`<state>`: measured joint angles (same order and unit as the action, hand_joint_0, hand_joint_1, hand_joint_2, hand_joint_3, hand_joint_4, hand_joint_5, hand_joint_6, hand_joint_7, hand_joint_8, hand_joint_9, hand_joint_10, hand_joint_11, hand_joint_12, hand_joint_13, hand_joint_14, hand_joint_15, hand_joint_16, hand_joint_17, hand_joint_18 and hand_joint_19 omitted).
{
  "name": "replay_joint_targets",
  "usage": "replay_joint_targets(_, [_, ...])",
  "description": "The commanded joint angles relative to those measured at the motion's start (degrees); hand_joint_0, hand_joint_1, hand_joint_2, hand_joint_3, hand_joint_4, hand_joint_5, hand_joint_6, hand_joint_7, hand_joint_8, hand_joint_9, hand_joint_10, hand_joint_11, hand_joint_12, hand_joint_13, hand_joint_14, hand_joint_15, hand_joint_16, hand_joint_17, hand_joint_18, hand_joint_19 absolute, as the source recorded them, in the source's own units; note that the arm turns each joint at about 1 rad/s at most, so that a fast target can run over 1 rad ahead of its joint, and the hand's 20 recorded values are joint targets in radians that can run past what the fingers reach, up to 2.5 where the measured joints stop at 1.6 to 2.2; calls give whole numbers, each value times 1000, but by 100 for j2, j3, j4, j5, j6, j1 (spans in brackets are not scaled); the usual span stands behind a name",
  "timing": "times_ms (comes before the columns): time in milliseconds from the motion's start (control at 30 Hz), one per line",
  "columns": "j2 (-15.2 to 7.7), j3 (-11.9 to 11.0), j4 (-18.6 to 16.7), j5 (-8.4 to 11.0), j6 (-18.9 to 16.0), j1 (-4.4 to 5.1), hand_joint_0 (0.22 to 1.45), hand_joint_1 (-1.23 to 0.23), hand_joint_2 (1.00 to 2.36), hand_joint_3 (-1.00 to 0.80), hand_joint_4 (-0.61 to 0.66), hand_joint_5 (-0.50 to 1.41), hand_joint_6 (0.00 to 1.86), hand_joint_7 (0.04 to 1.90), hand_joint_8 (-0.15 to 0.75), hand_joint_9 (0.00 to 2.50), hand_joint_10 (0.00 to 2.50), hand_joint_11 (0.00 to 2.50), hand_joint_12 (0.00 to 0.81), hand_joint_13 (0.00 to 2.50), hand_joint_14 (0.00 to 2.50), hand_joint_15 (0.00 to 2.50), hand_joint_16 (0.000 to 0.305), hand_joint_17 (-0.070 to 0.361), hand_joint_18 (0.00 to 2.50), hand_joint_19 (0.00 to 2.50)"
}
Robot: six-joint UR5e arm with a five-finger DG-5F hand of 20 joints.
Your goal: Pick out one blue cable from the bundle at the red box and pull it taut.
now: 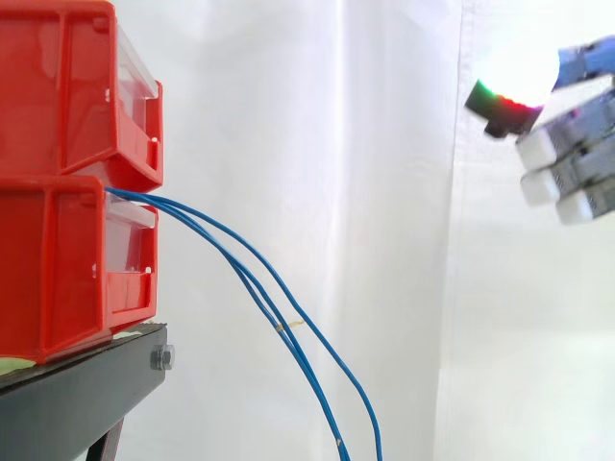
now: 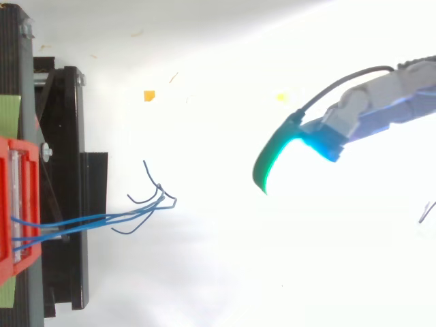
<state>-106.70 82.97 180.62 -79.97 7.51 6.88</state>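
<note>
Blue cables [image 1: 252,269] come out between the two stacked red bins [image 1: 67,173] and droop down to the right, hanging slack past the frame's bottom. From above, the cable bundle [image 2: 102,219] leaves the red bin [image 2: 17,204] and fans into loose curled ends [image 2: 158,191]. My hand [image 1: 567,154] hangs at the upper right, far from the cables, with its fingers relaxed and nothing between them. In the top view the hand [image 2: 368,116] reaches in from the right, one glowing fingertip [image 2: 272,160] pointing toward the cables.
The bins rest on a black stand [image 1: 77,394] at the left. Behind everything hangs a white curtain [image 1: 384,192]. Small yellow scraps [image 2: 149,95] lie on the white floor.
</note>
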Motion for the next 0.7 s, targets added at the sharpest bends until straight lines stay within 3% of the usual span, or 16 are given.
replay_joint_targets(0, [-237,0,-273,69,13,6,485,-776,1000,-500,115,-236,501,672,221,502,8,212,256,396,1,46,33,73,217,202])
replay_joint_targets(67, [-281,0,-335,87,13,6,487,-782,1000,-500,115,-235,501,672,224,513,8,219,255,398,1,51,32,73,219,202])
replay_joint_targets(133, [-492,0,-607,113,-13,6,489,-790,1000,-500,116,-234,502,679,224,514,8,223,254,401,1,52,32,72,223,201])
replay_joint_targets(300, [-580,0,-932,139,57,6,488,-819,1000,-500,119,-229,502,707,227,525,9,250,256,414,2,66,32,72,236,206])
replay_joint_targets(433, [-589,0,-1170,377,418,6,462,-850,1000,-500,135,-223,502,738,235,536,10,284,266,423,2,71,34,77,254,205])
replay_joint_targets(667, [-765,0,-1486,500,629,41,393,-827,1000,-500,179,-211,502,769,266,566,10,308,298,453,3,85,40,90,303,211])
